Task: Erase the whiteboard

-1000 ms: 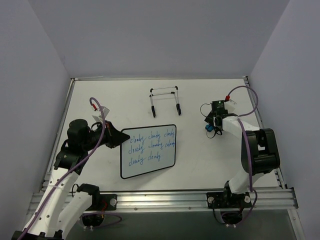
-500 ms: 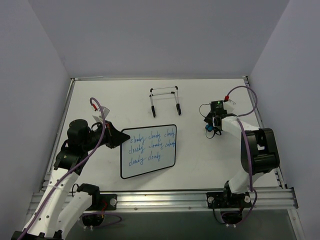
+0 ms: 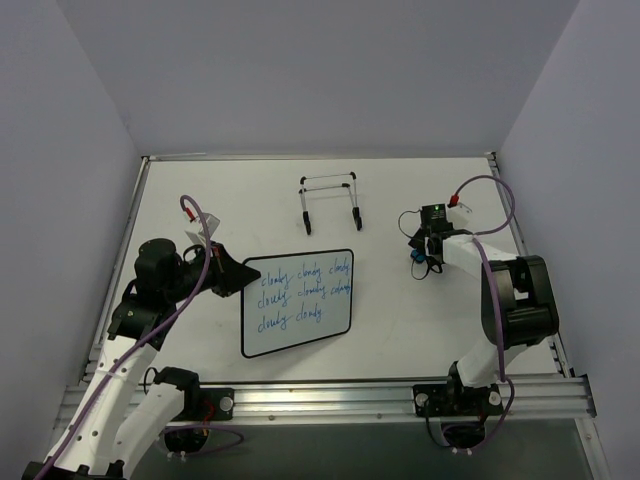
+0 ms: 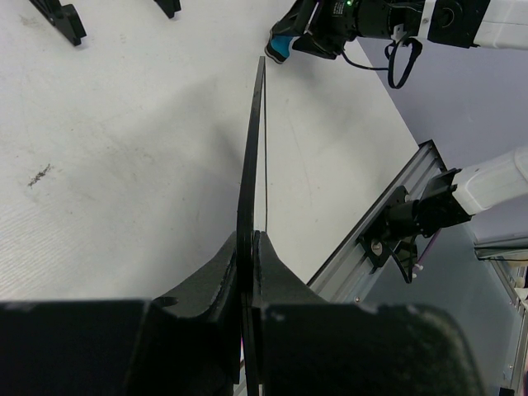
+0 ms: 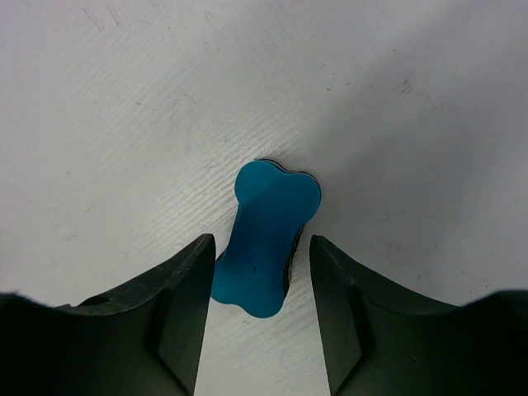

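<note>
The whiteboard (image 3: 296,302) has a thin black frame and three lines of blue handwriting; it is held up above the table. My left gripper (image 3: 238,279) is shut on its left edge. In the left wrist view the board (image 4: 251,157) shows edge-on, running away from the closed fingers (image 4: 216,272). The blue bone-shaped eraser (image 5: 266,238) lies flat on the table between my right gripper's open fingers (image 5: 191,276), touching the left finger, with a gap to the right one. In the top view the right gripper (image 3: 418,262) hangs over the eraser (image 3: 413,257), right of the board.
A thin wire easel stand (image 3: 330,200) stands behind the board near the table's back. A metal rail (image 3: 330,398) runs along the near edge. Grey walls close in the left, right and back sides.
The right gripper has lowered slightly over the eraser. The left gripper and the board have not moved.
</note>
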`<state>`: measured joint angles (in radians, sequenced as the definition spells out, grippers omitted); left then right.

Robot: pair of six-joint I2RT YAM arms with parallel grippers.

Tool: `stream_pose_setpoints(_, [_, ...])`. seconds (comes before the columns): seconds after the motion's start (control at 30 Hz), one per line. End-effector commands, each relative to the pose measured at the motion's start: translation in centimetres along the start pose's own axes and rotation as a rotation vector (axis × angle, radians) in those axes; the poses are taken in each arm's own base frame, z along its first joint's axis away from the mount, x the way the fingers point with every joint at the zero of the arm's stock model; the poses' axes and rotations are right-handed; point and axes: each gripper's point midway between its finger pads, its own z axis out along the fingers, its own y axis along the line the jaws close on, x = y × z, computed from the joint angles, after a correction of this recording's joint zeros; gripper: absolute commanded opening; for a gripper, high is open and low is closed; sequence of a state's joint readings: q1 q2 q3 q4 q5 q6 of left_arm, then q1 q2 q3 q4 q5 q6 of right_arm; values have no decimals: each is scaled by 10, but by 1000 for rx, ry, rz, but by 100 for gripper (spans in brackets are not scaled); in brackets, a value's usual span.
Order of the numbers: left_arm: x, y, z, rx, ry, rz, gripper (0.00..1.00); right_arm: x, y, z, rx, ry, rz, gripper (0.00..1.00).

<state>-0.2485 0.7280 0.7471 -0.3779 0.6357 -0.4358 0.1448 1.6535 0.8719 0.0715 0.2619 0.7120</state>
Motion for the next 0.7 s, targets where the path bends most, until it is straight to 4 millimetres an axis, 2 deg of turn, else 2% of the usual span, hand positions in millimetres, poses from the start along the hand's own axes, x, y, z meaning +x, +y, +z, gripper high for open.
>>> stream_pose_setpoints(0.0, [-6,-5,-2,8,-15,67,2,-2,-4,4,33,-27,18,45])
stream_pose_setpoints(0.27, [-6,-6,-3,10,-18,71,2,4,-6,11,47,-15,13,43])
stream_pose_setpoints(0.33, [-6,-7,-3,11,-19,71,2,3,-7,11,47,-18,16,41])
stream_pose_setpoints(0.4, [-6,-6,-3,9,-17,70,2,3,-6,10,47,-20,14,35])
stream_pose_setpoints(0.67, [-6,-7,-3,14,-18,73,2,-1,-5,7,44,-27,9,34])
